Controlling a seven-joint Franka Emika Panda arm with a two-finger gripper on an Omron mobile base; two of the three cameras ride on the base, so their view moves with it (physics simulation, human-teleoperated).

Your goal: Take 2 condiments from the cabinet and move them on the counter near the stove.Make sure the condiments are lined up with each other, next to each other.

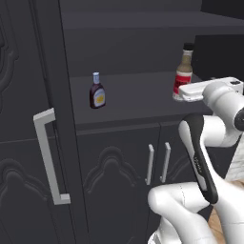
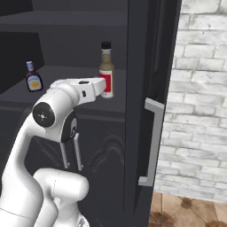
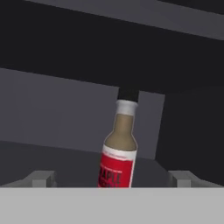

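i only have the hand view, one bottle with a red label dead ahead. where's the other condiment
Observer: A shorter dark maroon bottle stands on the same cabinet shelf, well off to the left of the amber bottle.
Operator: is it upright
Observer: Yes, upright, pale blue cap on top, yellow label facing out.
Operator: which doors are open
Observer: The tall doors on both sides stand swung outward; the right door with its grey bar handle stands just to the right of the amber bottle.
Operator: am i on the bottle yet
Observer: Not gripping. The gripper is open, a fingertip on each side of the bottle's base.
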